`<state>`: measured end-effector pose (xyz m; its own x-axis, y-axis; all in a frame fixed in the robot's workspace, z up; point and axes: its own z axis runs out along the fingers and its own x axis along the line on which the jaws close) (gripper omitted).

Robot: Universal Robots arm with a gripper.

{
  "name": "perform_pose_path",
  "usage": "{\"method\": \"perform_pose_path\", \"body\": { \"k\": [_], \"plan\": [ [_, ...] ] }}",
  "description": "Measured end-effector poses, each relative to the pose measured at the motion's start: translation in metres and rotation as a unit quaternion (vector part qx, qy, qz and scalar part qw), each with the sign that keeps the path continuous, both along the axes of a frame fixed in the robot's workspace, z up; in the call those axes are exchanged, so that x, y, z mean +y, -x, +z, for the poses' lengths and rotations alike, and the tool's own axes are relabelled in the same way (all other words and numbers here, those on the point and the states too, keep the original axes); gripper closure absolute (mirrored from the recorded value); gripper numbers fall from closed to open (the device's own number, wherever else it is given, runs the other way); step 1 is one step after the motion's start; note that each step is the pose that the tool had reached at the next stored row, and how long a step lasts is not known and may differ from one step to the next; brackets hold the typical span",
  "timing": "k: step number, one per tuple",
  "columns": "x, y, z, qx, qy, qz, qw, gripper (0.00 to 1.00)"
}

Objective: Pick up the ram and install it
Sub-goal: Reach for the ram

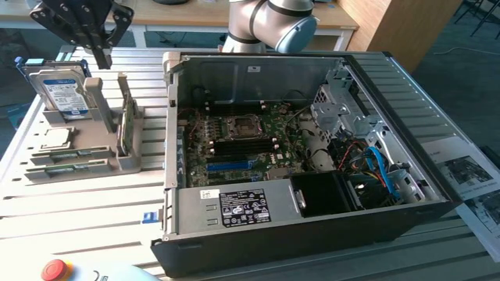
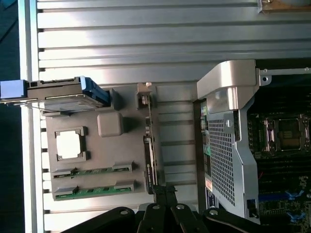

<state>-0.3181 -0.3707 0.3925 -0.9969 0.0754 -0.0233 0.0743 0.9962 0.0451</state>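
Observation:
Two ram sticks (image 1: 70,156) (image 2: 92,171) lie flat in slots of a grey holder tray (image 1: 117,167) (image 2: 116,155), on the exterior view's left beside the open computer case (image 1: 312,152). The second stick (image 2: 95,190) lies parallel next to the first. My black gripper (image 1: 102,58) (image 2: 165,193) hangs high above the holder's far end, its fingers shut together on nothing. In the wrist view the fingertips sit over the edge-on green expansion card (image 2: 150,145). The motherboard (image 1: 242,140) lies exposed inside the case.
The holder also carries an upright hard drive (image 1: 58,88) (image 2: 68,92), a CPU chip (image 1: 55,137) (image 2: 68,144) and the standing expansion card (image 1: 125,123). A red stop button (image 1: 56,269) sits at the table's front. Papers (image 1: 469,175) lie on the exterior view's right.

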Motion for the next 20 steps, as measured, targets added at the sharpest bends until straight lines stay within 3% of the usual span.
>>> {"method": "perform_pose_path", "body": {
  "k": [20],
  "plan": [
    [0.0059,0.039,-0.0002,0.0000,0.0000,0.000,1.0000,0.90]
  ]
}}
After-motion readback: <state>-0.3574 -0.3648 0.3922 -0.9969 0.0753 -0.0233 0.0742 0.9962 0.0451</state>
